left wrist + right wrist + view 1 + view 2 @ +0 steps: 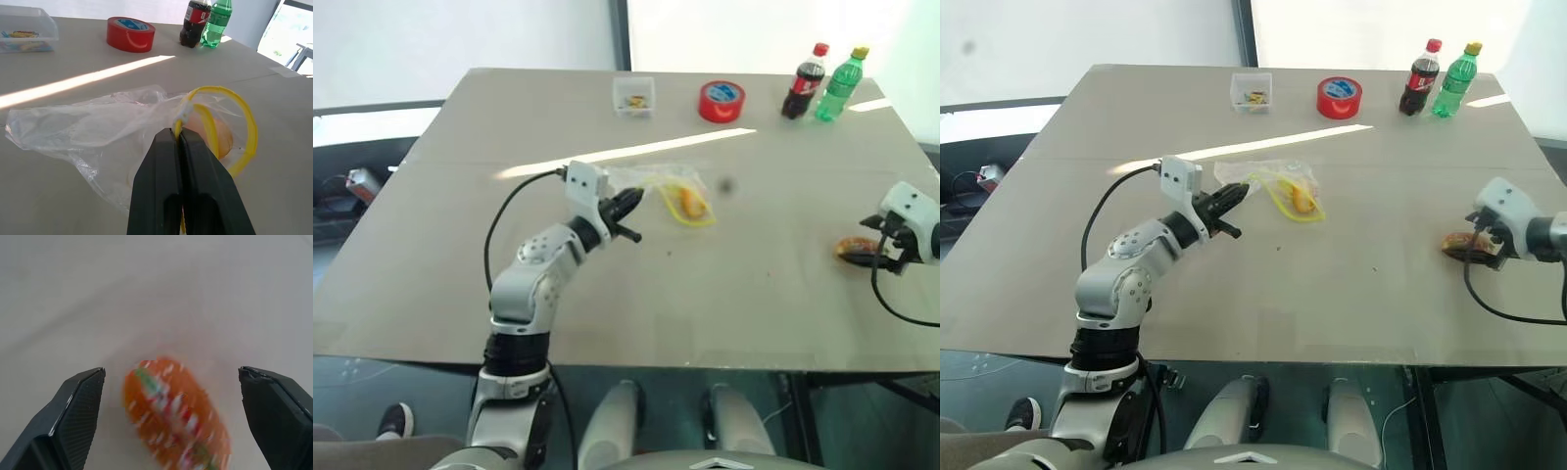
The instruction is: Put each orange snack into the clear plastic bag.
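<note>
Left gripper point(180, 134) pinches the clear plastic bag's point(88, 127) yellow strip; right gripper point(171, 377) gapes wide around a speckled orange snack point(173, 413).

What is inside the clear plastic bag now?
One orange snack lies inside the clear plastic bag, near its yellow strip. Whether anything smaller lies under the crinkled folds cannot be seen.

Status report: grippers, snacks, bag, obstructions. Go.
Left gripper shut on the clear plastic bag, one orange snack inside. Right gripper open around second snack. Nothing between.
</note>
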Controlling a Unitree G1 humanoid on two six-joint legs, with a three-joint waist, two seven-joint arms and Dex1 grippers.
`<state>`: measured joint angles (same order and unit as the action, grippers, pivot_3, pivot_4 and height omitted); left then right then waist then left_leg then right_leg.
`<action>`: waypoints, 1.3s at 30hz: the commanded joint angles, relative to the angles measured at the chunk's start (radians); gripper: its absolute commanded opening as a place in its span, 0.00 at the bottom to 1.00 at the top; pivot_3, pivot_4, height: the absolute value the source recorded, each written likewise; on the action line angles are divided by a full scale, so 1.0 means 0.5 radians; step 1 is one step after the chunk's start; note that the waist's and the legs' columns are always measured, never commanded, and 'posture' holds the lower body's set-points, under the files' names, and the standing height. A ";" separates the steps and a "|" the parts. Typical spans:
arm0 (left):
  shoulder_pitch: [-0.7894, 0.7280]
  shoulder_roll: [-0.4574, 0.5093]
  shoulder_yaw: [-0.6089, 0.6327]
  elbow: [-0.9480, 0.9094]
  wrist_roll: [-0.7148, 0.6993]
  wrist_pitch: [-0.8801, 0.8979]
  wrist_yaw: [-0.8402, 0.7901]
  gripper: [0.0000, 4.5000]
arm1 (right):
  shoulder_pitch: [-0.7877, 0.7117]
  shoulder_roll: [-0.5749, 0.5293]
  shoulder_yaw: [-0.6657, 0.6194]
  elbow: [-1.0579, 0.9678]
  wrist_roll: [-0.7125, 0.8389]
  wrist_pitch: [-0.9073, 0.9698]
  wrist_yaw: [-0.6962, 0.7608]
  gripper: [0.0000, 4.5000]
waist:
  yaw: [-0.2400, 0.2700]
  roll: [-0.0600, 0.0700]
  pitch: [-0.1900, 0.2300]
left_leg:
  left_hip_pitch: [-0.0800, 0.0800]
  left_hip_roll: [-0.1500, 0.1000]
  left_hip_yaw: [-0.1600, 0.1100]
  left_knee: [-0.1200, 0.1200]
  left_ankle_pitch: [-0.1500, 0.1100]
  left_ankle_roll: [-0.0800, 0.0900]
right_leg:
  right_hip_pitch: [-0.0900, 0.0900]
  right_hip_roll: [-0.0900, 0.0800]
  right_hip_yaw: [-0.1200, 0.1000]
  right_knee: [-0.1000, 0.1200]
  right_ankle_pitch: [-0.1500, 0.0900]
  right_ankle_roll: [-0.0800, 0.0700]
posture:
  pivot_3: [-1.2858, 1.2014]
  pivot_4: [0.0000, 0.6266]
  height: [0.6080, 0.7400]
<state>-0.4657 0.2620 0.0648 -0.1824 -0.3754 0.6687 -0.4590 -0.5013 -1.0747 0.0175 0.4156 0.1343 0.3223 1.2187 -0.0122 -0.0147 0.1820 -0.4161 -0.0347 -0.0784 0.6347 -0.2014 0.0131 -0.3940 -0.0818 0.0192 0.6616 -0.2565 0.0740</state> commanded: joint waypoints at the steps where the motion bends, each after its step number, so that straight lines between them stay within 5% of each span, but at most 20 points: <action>1: -0.007 0.019 0.016 -0.013 -0.039 -0.033 -0.029 0.00 | 0.012 -0.050 -0.035 -0.019 0.012 0.001 0.074 0.99 | 0.000 0.000 0.000 | 0.000 0.000 0.000 0.000 0.000 0.000 | 0.000 0.000 0.000 0.000 0.000 0.000 | 0.52 0.24 1.00; 13: -0.021 0.033 0.021 0.116 -0.046 -0.066 -0.068 0.00 | -0.141 0.048 0.080 0.296 -0.244 -0.280 -0.076 0.99 | -0.003 0.000 0.000 | 0.001 0.000 0.001 0.000 0.000 0.000 | -0.001 0.000 0.001 0.001 0.000 0.000 | 0.52 0.24 1.00; 16: -0.021 0.036 0.020 0.140 -0.042 -0.079 -0.075 0.00 | -0.178 0.090 0.076 0.323 -0.242 -0.311 -0.071 0.82 | -0.002 0.000 0.000 | 0.000 0.000 0.001 0.000 0.000 -0.001 | -0.001 0.000 0.001 0.001 0.000 0.000 | 0.52 0.24 1.00; 23: -0.001 0.042 0.027 0.146 -0.043 -0.093 -0.072 0.00 | -0.203 0.111 0.049 0.266 -0.237 -0.307 -0.076 0.20 | -0.001 0.000 0.000 | 0.000 0.000 0.001 0.000 0.000 -0.001 | 0.000 0.000 0.001 0.001 0.000 0.000 | 0.52 0.24 1.00; 25: 0.004 0.049 0.023 0.141 -0.042 -0.094 -0.078 0.00 | -0.244 0.166 0.022 0.139 -0.182 -0.231 -0.100 0.13 | -0.009 0.000 0.000 | 0.000 0.000 0.001 0.000 0.000 -0.001 | -0.001 0.000 0.001 0.001 0.000 0.000 | 0.52 0.24 1.00; 33: 0.107 0.235 -0.174 0.022 0.198 -0.405 -0.204 0.00 | -0.262 0.799 0.035 -0.984 0.234 0.567 -0.459 0.13 | -0.030 0.001 -0.001 | 0.001 0.005 -0.012 0.000 0.000 -0.001 | -0.002 0.003 0.002 0.003 0.001 -0.001 | 0.52 0.24 1.00; 39: 0.160 0.406 -0.322 -0.007 0.472 -0.787 -0.261 0.00 | -0.296 1.204 0.061 -1.230 0.303 1.018 -0.886 0.13 | 0.026 0.001 -0.001 | -0.001 0.000 -0.015 -0.001 0.000 -0.001 | -0.003 -0.003 -0.001 0.002 0.001 -0.001 | 0.52 0.24 1.00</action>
<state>-0.3862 0.4539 -0.0881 -0.1420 -0.1651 0.3326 -0.5829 -0.6255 -0.4734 0.0667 -0.1467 0.2754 0.7942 0.8185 0.0010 -0.0143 0.1817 -0.4168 -0.0354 -0.0861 0.6341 -0.2015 0.0125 -0.3956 -0.0842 0.0183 0.6624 -0.2561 0.0734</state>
